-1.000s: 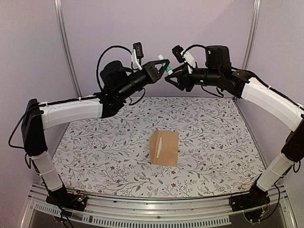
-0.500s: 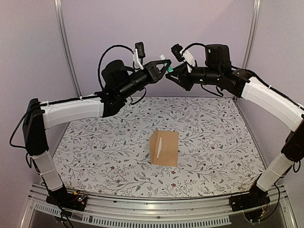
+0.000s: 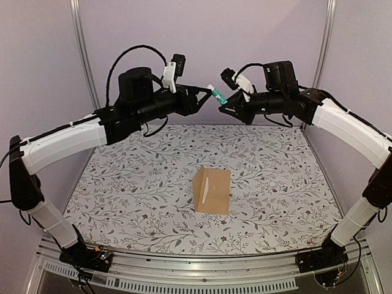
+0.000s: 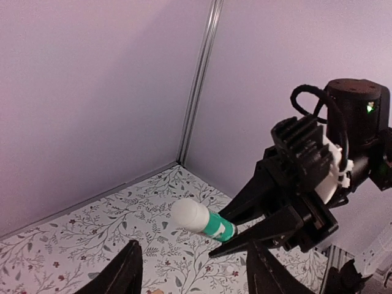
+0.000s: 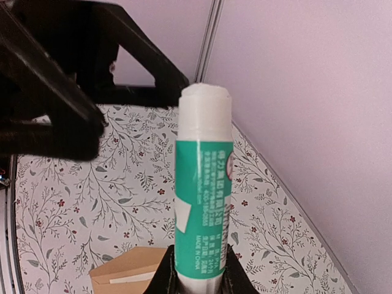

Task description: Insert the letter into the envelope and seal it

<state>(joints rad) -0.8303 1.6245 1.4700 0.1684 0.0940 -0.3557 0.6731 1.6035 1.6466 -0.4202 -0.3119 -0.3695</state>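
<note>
The tan envelope [image 3: 214, 195] lies flat in the middle of the table, with a thin cream strip of the letter [image 3: 206, 187] showing on it. High above the far side, my right gripper [image 3: 225, 105] is shut on the base of a green-and-white glue stick [image 3: 217, 95]. In the right wrist view the glue stick [image 5: 202, 184] stands up from that gripper [image 5: 197, 278], with the envelope [image 5: 122, 264] far below. My left gripper [image 3: 204, 93] is open just left of the stick. Its fingers [image 4: 119, 275] stand wide apart, clear of the glue stick [image 4: 202, 222].
A floral cloth [image 3: 135, 184] covers the table. Purple walls and metal corner posts [image 3: 82, 55] close in the back and sides. Both arms arch high over the far half of the table, meeting near the centre.
My left gripper has opened, let go of the glue stick and drawn back to the left. My right gripper has closed on the stick's base and now holds it alone.
</note>
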